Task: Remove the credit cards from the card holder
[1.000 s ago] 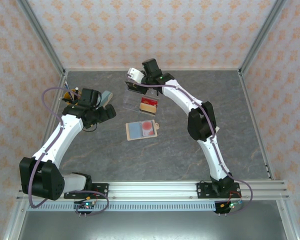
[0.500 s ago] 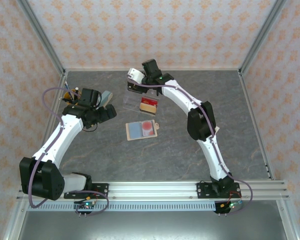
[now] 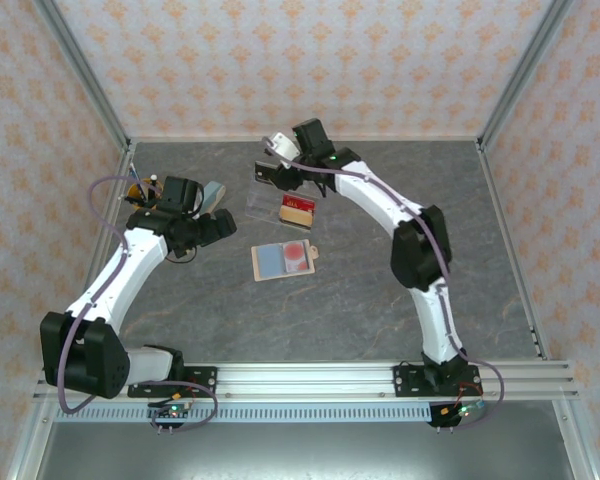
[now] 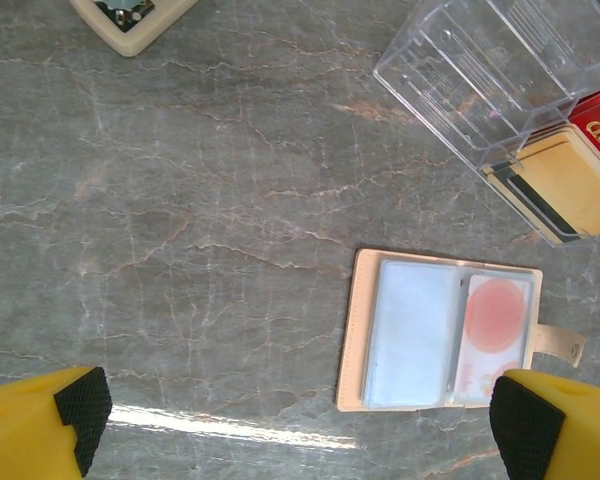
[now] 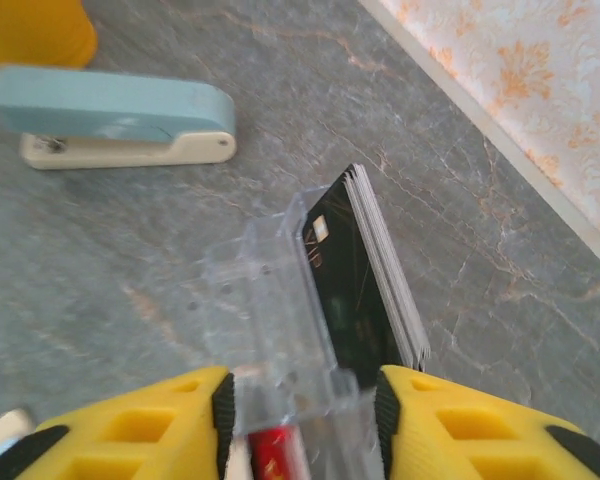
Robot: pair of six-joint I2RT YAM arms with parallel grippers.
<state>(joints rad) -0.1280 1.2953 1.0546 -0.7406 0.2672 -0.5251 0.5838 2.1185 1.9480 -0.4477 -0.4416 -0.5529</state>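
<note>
The card holder (image 4: 445, 345) lies open and flat on the grey table, its tan tab pointing right. Its left panel is blue-grey, and a pale credit card with a red disc (image 4: 495, 325) sits in the right pocket. In the top view the card holder (image 3: 285, 260) is mid-table, right of my left gripper (image 3: 212, 224). My left gripper (image 4: 302, 425) hangs open above the table, left of the holder. My right gripper (image 5: 305, 415) stands open astride the end of a clear plastic tray (image 5: 270, 300), which holds a red card (image 5: 275, 455) and a dark stack of cards (image 5: 370, 280).
A blue and cream stapler (image 5: 110, 120) lies beyond the tray, with a yellow object (image 5: 30, 30) behind it. In the top view the tray (image 3: 270, 203) sits just behind the card holder. The patterned back wall (image 5: 520, 90) runs close to the tray.
My right gripper's jaws have parted from shut, and that arm has shifted slightly right and up over the tray. The left arm and the card holder have not moved.
</note>
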